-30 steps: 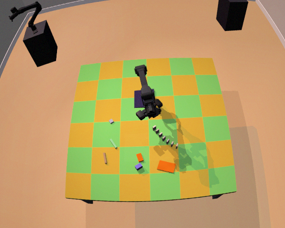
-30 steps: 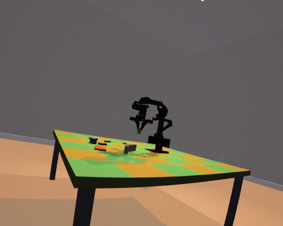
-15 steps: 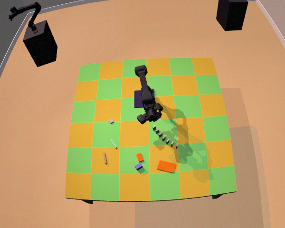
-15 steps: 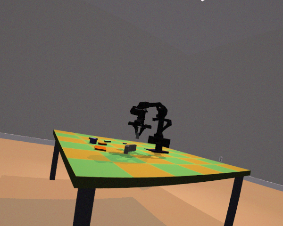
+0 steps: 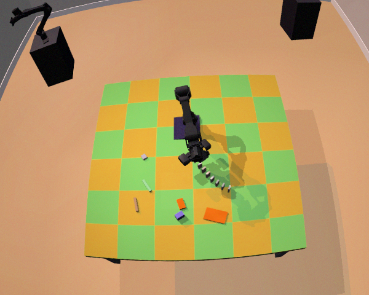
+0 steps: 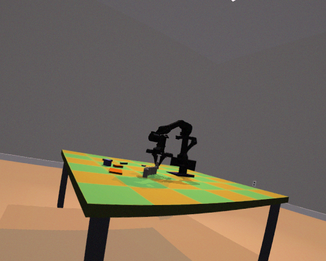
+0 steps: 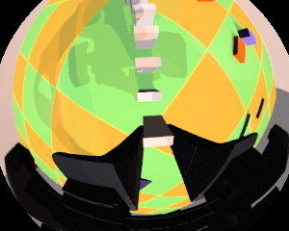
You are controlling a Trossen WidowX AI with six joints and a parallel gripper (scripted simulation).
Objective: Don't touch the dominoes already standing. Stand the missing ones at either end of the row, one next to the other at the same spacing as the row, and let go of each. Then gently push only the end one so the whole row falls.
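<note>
Top view: my pincer (image 5: pixel 195 160) sits at the near-base end of the domino row (image 5: pixel 214 177), clenched on one grey domino (image 7: pixel 158 134), held upright betw. both fingers.

Row: 7 dominoes standing, running diagonally away from me twd the table's front-right. In wrist view the first standing one (image 7: pixel 148 95) is just ahead of mine, apart from it, in line w/ the rest.

Room: open checkered top on both sides of the row. Table (image 5: pixel 261 244) edges well apart from the row on all sides. My base plate (image 5: pixel 178 126) is behind the pincer, near.

Other items, all lying flat, to the side of the row, well apart from it:
- small grey block (image 5: pixel 144 156)
- green stick (image 5: pixel 146 185)
- tan stick (image 5: pixel 135 204)
- small orange block (image 5: pixel 181 203)
- purple block (image 5: pixel 179 215), just beside the small orange one
- big orange slab (image 5: pixel 215 215), nearest the row's far end, not touching it.

Off-table: two black pedestals (image 5: pixel 52 57) on floor at far corners.
</note>
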